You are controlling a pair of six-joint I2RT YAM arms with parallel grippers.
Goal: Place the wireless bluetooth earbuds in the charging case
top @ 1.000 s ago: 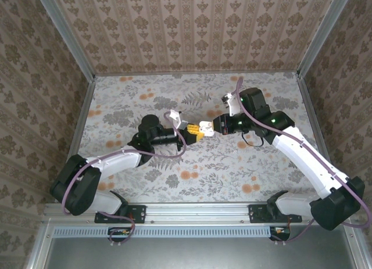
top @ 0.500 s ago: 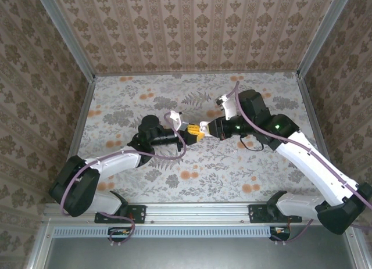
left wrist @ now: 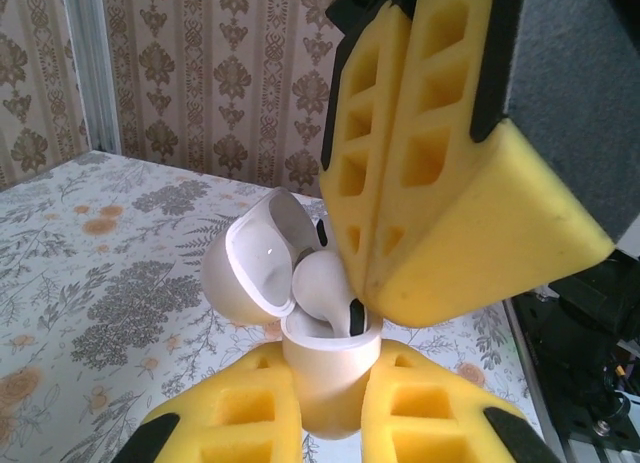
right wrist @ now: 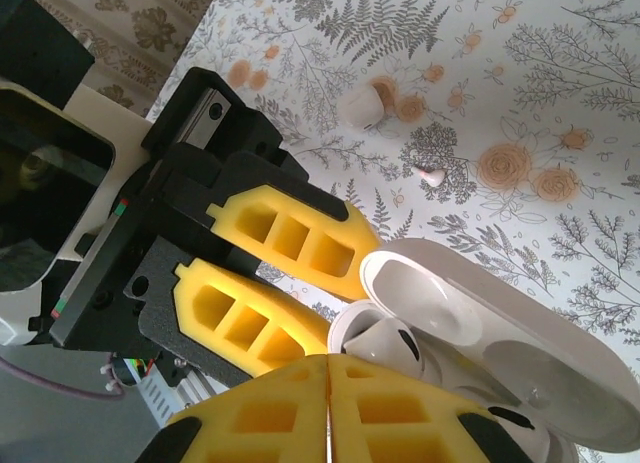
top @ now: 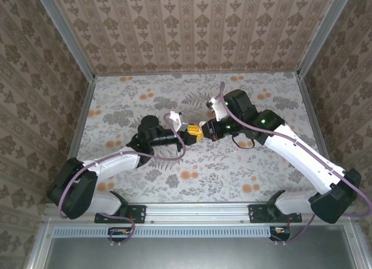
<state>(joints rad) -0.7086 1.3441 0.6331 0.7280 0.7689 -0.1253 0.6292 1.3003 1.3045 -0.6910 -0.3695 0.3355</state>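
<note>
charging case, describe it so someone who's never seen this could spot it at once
Mid-way across the floral table, the left gripper and right gripper meet tip to tip. Clamped between the left gripper's yellow pads is a glossy white case, lid flipped open, an earbud poking out. The white lump on the table shows no open lid and lies loose.

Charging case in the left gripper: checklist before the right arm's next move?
1. Charging case clamped in left gripper: ok.
2. Lid open, clear of the mouth: ok.
3. Earbud lined up over the case mouth: ok.
4. Earbud fully seated: not ok, it sits above the rim.
5. Right gripper shut, tips at the earbud; actual pinch on it: cannot tell.
6. Second earbud located: cannot tell; a loose white lump lies beyond.
</note>
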